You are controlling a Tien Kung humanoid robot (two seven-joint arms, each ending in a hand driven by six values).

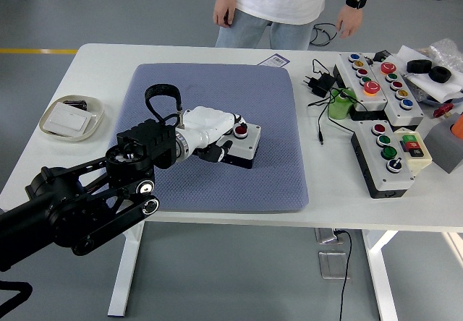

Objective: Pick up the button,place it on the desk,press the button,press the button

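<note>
On the bench (217,52) a blue mat (271,118) carries the button box (244,144) (red button showing), over whose left end the left robot hand (217,129) rests, fingers curled down onto it

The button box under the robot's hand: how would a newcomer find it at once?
Look at the blue mat on the white table. The button box lies near its middle, under the left hand. Unlike the longer boxes at right, it lies on the mat.
</note>
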